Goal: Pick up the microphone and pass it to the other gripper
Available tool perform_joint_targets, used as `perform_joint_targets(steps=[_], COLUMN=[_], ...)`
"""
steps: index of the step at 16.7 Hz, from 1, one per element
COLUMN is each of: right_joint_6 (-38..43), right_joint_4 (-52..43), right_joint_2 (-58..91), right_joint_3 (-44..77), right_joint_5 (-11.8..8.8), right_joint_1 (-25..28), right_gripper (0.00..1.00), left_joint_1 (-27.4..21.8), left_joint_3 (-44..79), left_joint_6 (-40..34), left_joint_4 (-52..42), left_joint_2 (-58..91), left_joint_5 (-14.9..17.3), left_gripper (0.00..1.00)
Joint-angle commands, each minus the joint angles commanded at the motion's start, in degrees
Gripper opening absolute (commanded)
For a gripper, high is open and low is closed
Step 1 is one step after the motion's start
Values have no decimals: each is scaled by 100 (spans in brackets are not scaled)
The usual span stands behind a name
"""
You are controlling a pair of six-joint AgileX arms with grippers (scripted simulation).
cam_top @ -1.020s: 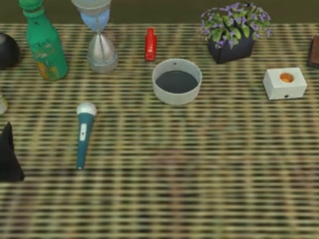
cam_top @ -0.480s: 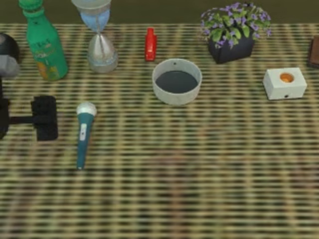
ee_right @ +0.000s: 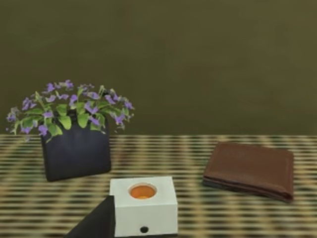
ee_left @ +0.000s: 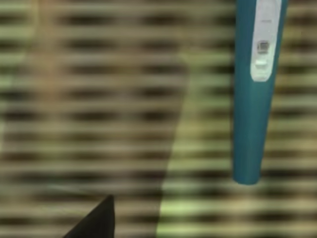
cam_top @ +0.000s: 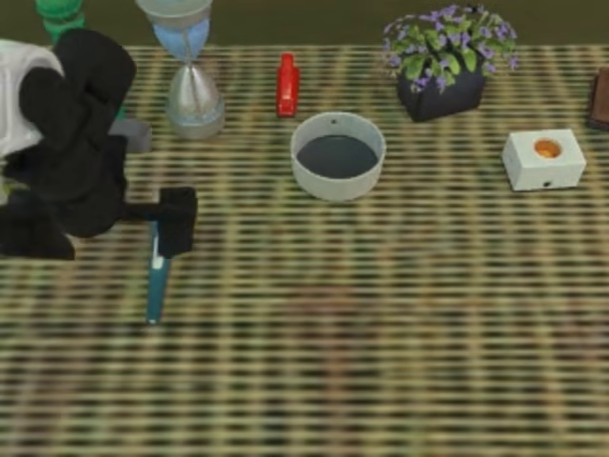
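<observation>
Left gripper point(cam_top: 177, 221) positioned over the microphone point(cam_top: 156, 281) head, left-centre of the top view.
Microphone is seen lying flat on the woven mat point(cam_top: 381, 333), teal handle pointing toward the lower edge, white switch strip point(ee_left: 262, 44) facing up; head is hidden under the gripper. The fingers are spread. Right gripper is not seen in the top view; its wrist camera faces the white block point(ee_right: 143, 206), flower pot point(ee_right: 74, 148) and brown wallet point(ee_right: 250, 171).

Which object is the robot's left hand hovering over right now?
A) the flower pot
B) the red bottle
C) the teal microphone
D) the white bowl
C: in the top view the left hand covers the head end of the microphone, far from the others.
</observation>
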Motion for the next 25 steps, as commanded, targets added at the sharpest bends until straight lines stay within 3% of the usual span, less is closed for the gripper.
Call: perform_joint_targets(steps=[10, 19, 24, 25], right_joint_6=[0, 0, 0, 0], right_joint_4=[0, 0, 0, 0], right_joint_2=[0, 0, 0, 0], right_joint_3=[0, 0, 0, 0], right_joint_5=[0, 0, 0, 0], right_joint_1=[0, 0, 0, 0], right_gripper=[100, 100, 100, 100], left_joint_1=[-95, -74, -71, -71], left_joint_3=[406, -271, -337, -337], left_joint_6=[-101, -43, -38, -38], left_joint_4=[-309, 1569, 1727, 1727], left_joint_2=[648, 1820, 1945, 1945], left_joint_5=[-7, 3, 4, 4], left_gripper=[100, 100, 100, 92])
